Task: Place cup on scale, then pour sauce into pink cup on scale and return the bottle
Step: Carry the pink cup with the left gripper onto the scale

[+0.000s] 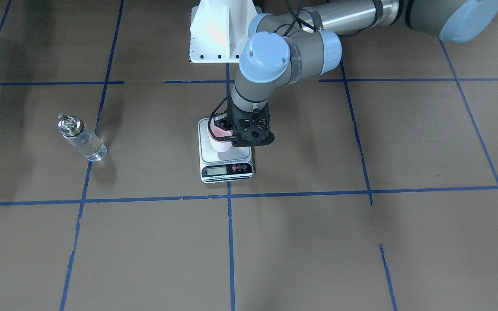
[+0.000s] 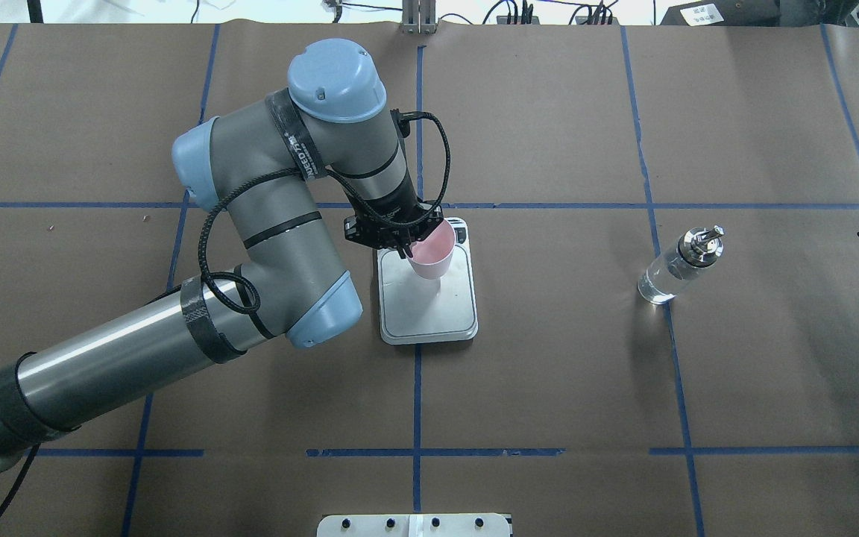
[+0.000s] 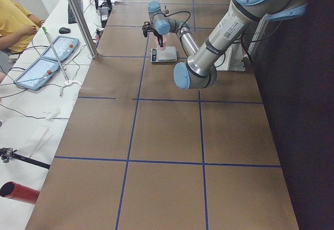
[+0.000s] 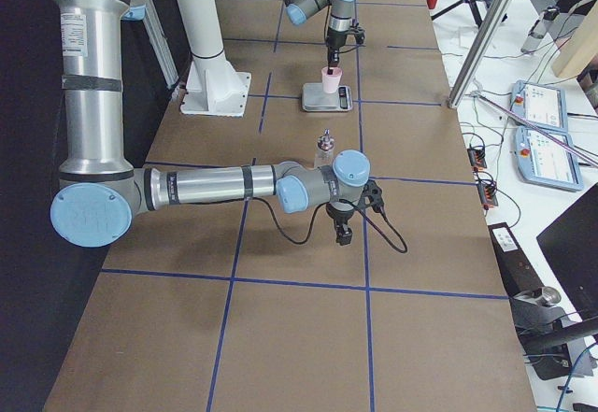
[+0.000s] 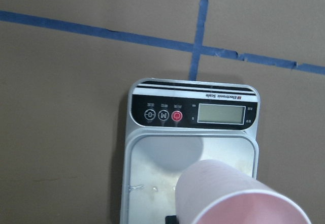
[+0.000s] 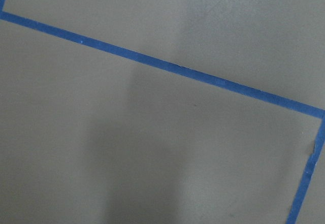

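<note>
1. Overhead exterior view: the left arm [image 2: 265,246] reaches to the middle of the brown paper-covered tabletop [image 2: 549,373], which is marked with blue tape lines [image 2: 416,403].
2. Its left claw [image 2: 407,250] is clamped on the rim of the small pale pink tapered cup [image 2: 433,253], one finger inside the mouth and one outside.
3. That cup sits mouth up over the silver-grey platform of the flat rectangular kitchen scale [image 2: 429,313]; I cannot tell whether its base touches the platform.
4. From the left wrist camera, the black front strip with its red button and LCD lies beyond the cup wall.
5. On the robot's right, well apart from the scale, the small clear glass bottle [image 2: 672,272] with a silver metal cap and spout stands upright on the tabletop, with clear sauce [image 2: 659,285] visible through the glass.
6. The right claw [image 4: 343,234] hangs over bare tabletop near the bottle but apart from it; I cannot tell how far open it is.
</note>
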`<action>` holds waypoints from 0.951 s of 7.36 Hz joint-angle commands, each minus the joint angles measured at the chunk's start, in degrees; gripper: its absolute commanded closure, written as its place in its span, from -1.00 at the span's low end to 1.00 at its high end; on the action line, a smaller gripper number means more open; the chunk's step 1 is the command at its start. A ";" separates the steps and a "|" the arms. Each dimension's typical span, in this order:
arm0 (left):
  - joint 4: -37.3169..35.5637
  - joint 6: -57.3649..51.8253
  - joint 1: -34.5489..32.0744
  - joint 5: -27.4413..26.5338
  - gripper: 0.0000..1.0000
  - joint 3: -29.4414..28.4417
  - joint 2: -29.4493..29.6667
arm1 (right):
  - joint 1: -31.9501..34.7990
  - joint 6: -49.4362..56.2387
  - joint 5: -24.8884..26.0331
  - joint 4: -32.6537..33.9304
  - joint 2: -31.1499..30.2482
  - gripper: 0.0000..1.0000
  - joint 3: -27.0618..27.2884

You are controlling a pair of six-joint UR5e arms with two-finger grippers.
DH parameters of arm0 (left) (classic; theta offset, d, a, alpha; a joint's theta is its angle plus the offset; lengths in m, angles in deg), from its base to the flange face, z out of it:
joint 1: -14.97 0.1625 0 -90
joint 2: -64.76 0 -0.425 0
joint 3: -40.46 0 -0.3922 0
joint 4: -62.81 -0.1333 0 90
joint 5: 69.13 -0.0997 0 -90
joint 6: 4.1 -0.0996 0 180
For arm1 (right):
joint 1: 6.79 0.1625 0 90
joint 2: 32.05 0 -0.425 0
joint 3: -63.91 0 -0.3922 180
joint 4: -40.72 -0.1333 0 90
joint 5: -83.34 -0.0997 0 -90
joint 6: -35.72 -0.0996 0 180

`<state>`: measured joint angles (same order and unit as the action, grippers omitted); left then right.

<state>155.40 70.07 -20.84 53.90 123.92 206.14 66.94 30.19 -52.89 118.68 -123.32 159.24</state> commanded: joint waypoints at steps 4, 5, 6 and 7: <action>0.14 0.36 0.93 -1.39 1.00 -0.93 -0.23 | 0.01 0.09 0.00 -0.09 0.04 -1.00 1.53; 0.05 0.45 0.93 -1.30 1.00 -0.84 -0.66 | 0.01 0.09 0.00 -0.09 0.04 -1.00 1.62; 0.05 0.88 0.93 -1.30 1.00 -0.75 -0.84 | 0.01 0.09 0.09 -0.09 0.04 -1.00 1.44; 0.05 1.06 0.93 -1.30 0.98 -0.58 -0.93 | 0.01 -0.09 0.00 -0.09 0.04 -1.00 1.44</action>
<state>155.46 70.85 -19.92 52.59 123.17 205.39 66.95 30.24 -52.85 118.59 -123.29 160.72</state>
